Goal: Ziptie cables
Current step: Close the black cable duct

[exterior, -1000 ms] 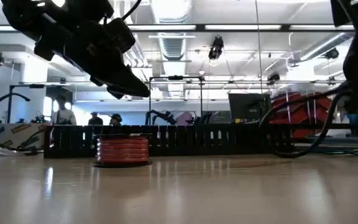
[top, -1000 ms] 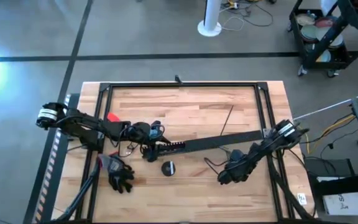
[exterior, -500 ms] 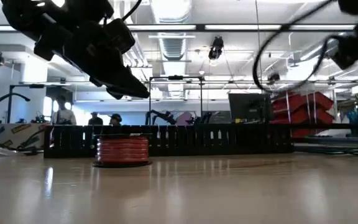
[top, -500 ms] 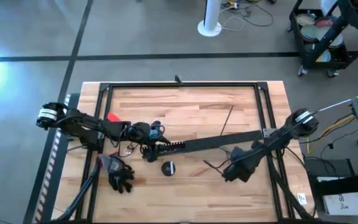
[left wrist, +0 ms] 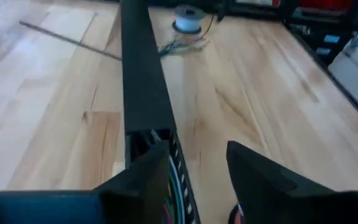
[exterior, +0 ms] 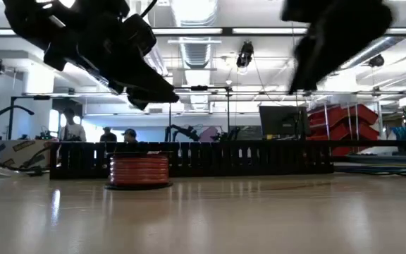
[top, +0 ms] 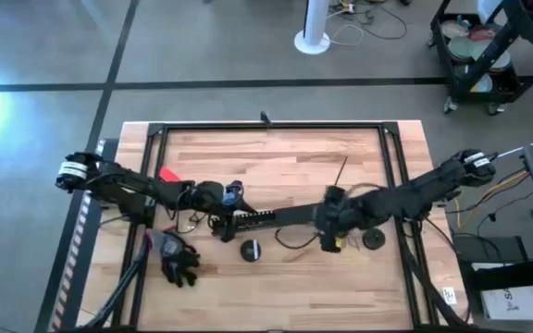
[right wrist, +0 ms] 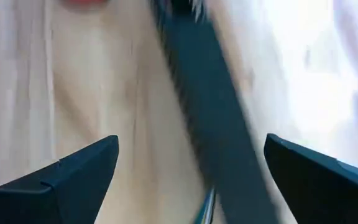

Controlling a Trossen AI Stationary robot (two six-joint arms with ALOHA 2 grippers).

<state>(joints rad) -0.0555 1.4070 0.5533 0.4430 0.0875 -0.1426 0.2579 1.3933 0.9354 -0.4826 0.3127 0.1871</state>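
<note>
A long black comb-toothed duct [top: 313, 213] lies slanted across the table's middle. My left gripper [top: 228, 211] hangs open over its left end, where coloured wires [left wrist: 166, 186] lie inside. My right gripper [top: 325, 222] hangs wide open just above the duct's middle [right wrist: 210, 99]. A thin black cable loop [top: 290, 242] hangs from that gripper. The ziptie [top: 339, 176] lies flat beyond the duct, also seen in the left wrist view [left wrist: 67, 38]. A spool of pale wire [left wrist: 188, 18] stands near the duct's right end. My left gripper has one finger [left wrist: 145, 177] right over the duct's left end [left wrist: 143, 134]; I cannot tell whether it touches. My right gripper touches nothing.
A round disc [top: 251, 248], a red-sided spool in the low view [exterior: 138, 171], sits in front of the duct. Another black disc [top: 373, 240] lies to the right. A black glove [top: 179, 261] lies near the left front. A black frame [top: 266, 126] rims the table.
My right gripper has risen and travelled from the near right toward the table's left and far side, ending over the duct's middle, and has uncovered the black disc on the right. My left gripper has stayed at the duct's left end.
</note>
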